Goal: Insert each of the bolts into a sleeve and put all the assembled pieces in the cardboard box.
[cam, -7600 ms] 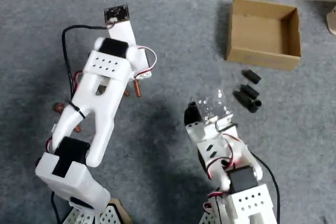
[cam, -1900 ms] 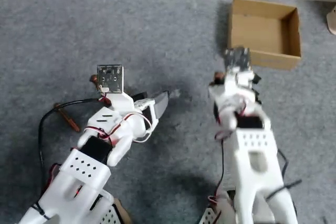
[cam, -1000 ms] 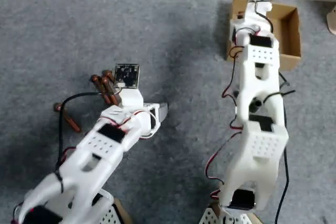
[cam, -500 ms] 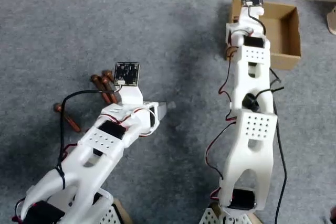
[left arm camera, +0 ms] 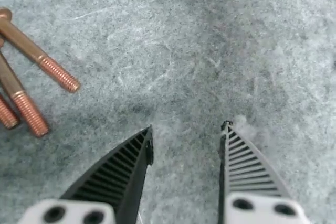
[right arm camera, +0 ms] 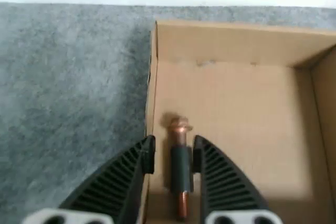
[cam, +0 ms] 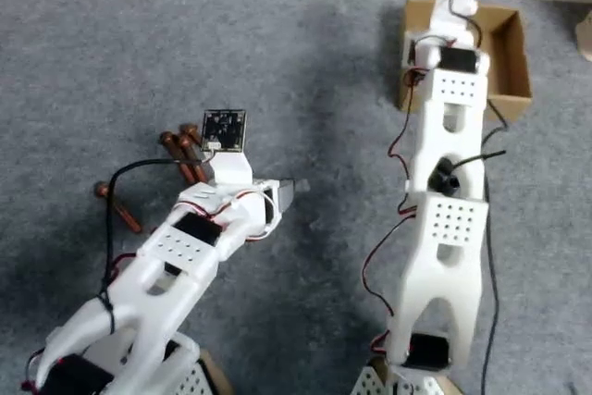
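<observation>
One sleeved bolt (right arm camera: pixel 180 167) at right gripper (right arm camera: pixel 173 145)

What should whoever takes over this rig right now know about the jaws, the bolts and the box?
Left gripper: jaws open and empty, over the grey mat beside the loose bolts.
Right gripper: over the cardboard box, jaws parted around a bolt-in-sleeve piece with a gap on one side. The piece seems to lie on the box floor.
Done: one assembled piece appears to be in the box.
Left: the loose bolts, plus a lone bolt lying apart from them, each need a sleeve and then go in the box.
</observation>
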You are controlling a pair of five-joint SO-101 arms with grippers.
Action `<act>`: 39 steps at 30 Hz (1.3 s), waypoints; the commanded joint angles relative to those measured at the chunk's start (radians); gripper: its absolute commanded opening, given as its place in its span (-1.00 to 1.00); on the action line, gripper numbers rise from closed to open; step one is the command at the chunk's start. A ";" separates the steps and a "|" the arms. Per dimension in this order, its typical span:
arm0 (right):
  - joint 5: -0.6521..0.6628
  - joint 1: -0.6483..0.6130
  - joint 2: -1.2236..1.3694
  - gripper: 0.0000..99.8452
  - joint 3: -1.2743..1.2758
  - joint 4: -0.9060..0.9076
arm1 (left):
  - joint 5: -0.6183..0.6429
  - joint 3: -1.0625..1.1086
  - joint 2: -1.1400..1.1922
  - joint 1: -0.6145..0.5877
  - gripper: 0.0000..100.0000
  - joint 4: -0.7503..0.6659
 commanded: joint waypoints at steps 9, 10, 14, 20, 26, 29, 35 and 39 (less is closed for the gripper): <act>0.104 -0.004 -0.024 -0.84 -0.367 0.639 | -0.005 -0.056 0.004 -0.013 -0.59 -0.021; 0.129 -0.005 -0.024 -0.84 -0.386 0.687 | -0.005 -0.056 0.004 -0.013 -0.59 -0.021; 0.203 0.047 -0.025 -0.84 -0.387 0.696 | -0.005 -0.056 0.004 -0.013 -0.59 -0.021; 0.325 0.119 -0.047 -0.84 -0.186 0.697 | -0.005 -0.058 0.004 -0.015 -0.59 -0.021; 0.350 0.124 -0.236 -0.84 0.148 0.697 | -0.005 -0.056 0.005 -0.015 -0.59 -0.044; 0.354 0.114 -0.381 -0.84 0.334 0.696 | -0.005 -0.054 0.005 -0.015 -0.59 -0.048; 0.463 0.119 -0.506 -0.84 0.596 0.688 | -0.005 -0.054 0.005 -0.015 -0.59 -0.048; 0.578 0.119 -0.503 -0.84 0.604 0.685 | -0.005 -0.053 0.005 -0.015 -0.59 -0.048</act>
